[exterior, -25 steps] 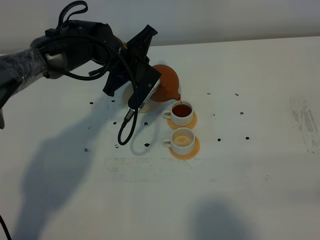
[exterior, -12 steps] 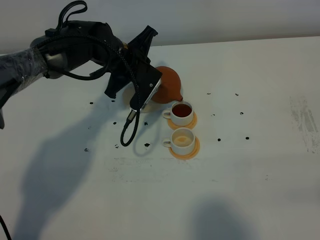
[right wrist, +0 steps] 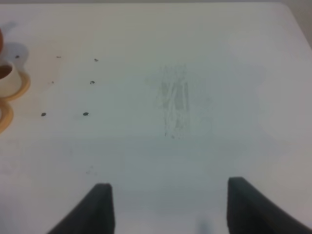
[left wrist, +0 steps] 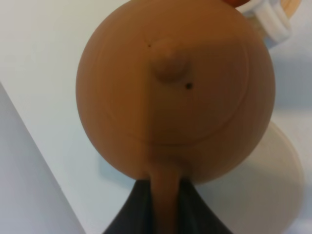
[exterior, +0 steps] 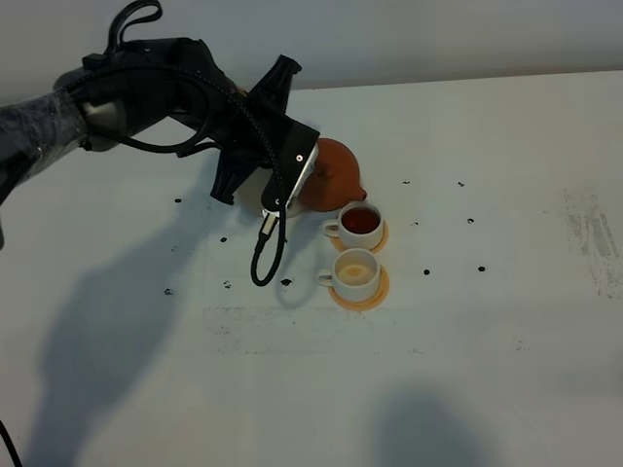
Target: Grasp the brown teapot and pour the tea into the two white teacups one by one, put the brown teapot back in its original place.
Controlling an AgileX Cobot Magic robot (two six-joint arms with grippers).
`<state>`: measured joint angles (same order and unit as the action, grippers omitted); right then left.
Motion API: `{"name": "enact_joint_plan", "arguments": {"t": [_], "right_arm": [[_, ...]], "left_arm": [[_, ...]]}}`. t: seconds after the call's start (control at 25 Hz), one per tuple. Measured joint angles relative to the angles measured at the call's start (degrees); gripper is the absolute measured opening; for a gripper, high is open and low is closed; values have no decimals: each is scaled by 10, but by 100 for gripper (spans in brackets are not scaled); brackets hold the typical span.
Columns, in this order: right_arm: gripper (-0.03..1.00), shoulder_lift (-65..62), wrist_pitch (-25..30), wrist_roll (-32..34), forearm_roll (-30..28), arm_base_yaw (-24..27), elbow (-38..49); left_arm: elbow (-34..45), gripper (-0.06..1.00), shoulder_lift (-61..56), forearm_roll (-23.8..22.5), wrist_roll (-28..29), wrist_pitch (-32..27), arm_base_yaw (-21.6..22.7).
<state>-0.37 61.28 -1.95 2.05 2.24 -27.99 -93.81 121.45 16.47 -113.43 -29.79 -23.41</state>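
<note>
The brown teapot (exterior: pixel 334 173) hangs above the table, tipped toward the cups, its spout just beside the far white teacup (exterior: pixel 360 225). That cup is full of dark tea. The near white teacup (exterior: pixel 355 274) holds only a little pale liquid. My left gripper (exterior: pixel 308 179) is shut on the teapot's loop handle; the left wrist view shows the lid and knob (left wrist: pixel 169 67) with dark fingers (left wrist: pixel 130 214) on either side of the handle. The beige round coaster (left wrist: pixel 275 187) lies bare under the pot. My right gripper (right wrist: pixel 170 207) is open over bare table, holding nothing.
Each cup stands on a small orange coaster (exterior: pixel 381 289). Black specks (exterior: pixel 428 271) dot the white table around the cups. A scuffed patch (right wrist: pixel 175 100) lies on the right side of the table. The left arm's cable loop (exterior: pixel 265 255) dangles near the cups.
A second ago tea streamed from the spout into the far cup. The stream has stopped, and the teapot and left arm have shifted slightly right and toward the front.
</note>
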Motion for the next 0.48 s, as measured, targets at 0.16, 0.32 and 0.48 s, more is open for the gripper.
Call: {"name": "enact_joint_plan", "arguments": {"t": [0.16,0.32,0.48], "right_arm": [[51,0,0,0,0,0,0],[51,0,0,0,0,0,0],[51,0,0,0,0,0,0]], "left_arm": [[0,10,-5,4,2,-1,14],[0,10,-6,34,3,-1,25],[0,10,-6,81,18,-1,27]]}}
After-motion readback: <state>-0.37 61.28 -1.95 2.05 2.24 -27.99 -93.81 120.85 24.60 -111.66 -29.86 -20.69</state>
